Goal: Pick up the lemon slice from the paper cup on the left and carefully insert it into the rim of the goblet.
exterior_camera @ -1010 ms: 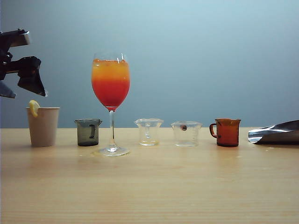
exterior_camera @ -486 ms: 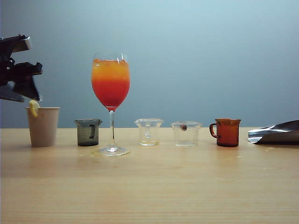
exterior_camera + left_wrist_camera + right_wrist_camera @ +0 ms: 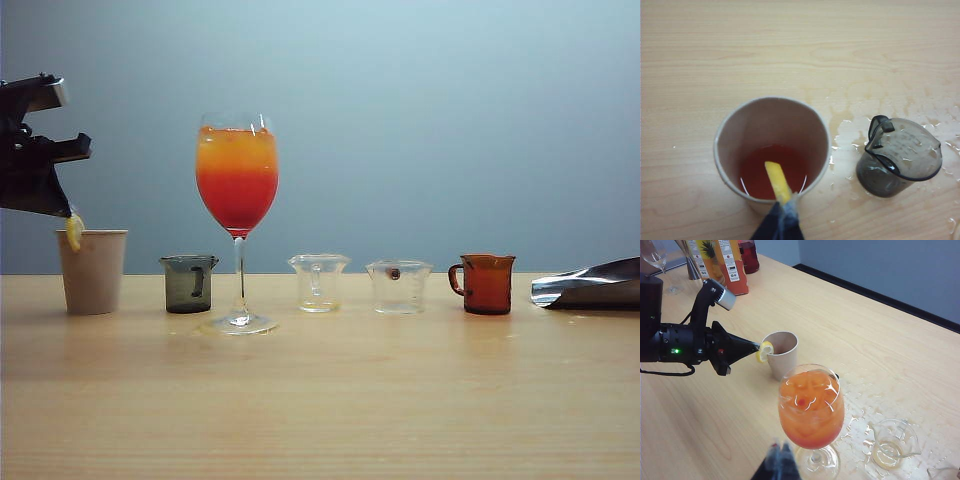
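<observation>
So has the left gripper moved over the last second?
Yes. The left gripper dropped toward the paper cup rim and shut on the lemon slice.

A small dark grey-green glass jug (image 3: 189, 283) with a handle stands on the wooden table (image 3: 320, 400), and further right come two small clear measuring jugs (image 3: 318, 282) (image 3: 398, 286) and an amber-brown glass jug (image 3: 487, 283). Spilled droplets (image 3: 850, 135) wet the wood beside the dark jug. At the table's far side stand juice cartons (image 3: 720, 262), one showing what may be a pineapple.
</observation>
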